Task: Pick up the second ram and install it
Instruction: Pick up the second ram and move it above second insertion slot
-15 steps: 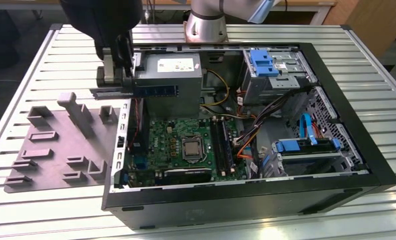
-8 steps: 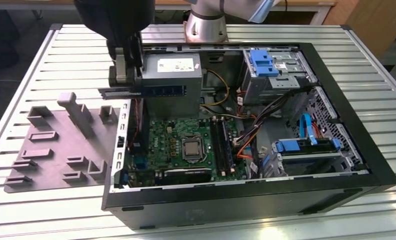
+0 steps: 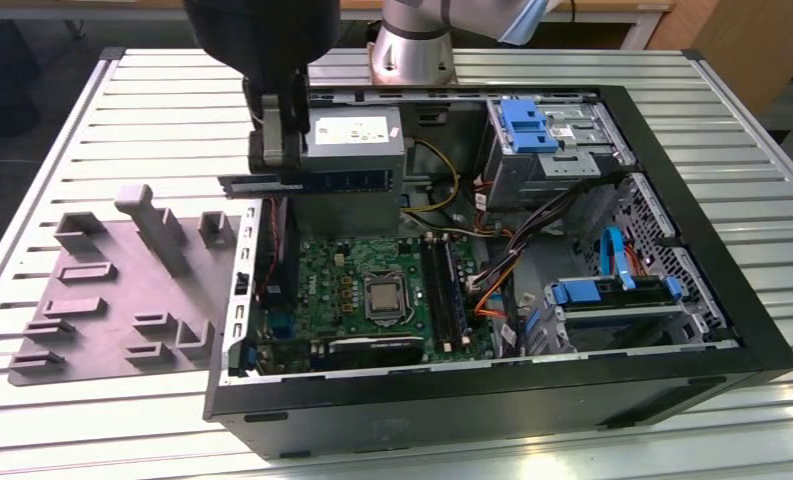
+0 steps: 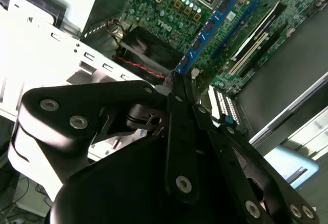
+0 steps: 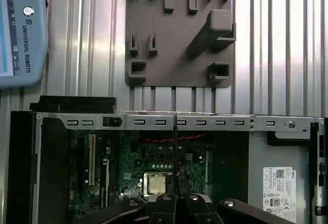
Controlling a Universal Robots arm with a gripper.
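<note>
Open computer case [image 3: 503, 400] on a slatted worktop [image 3: 129, 90], with the robot holding the second ram [image 3: 349, 183] above it.
Beside the grey power supply box [image 3: 353, 150], the stick hangs level, its long axis across the box's width; the fingers [image 4: 178, 106] are clamped between its ends.

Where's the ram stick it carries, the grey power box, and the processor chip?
second ram [image 3: 349, 183], exterior view, on its chip row.
grey power box [image 3: 353, 152], exterior view, on its side face.
processor chip [image 3: 385, 297], exterior view, on its metal top.
</note>
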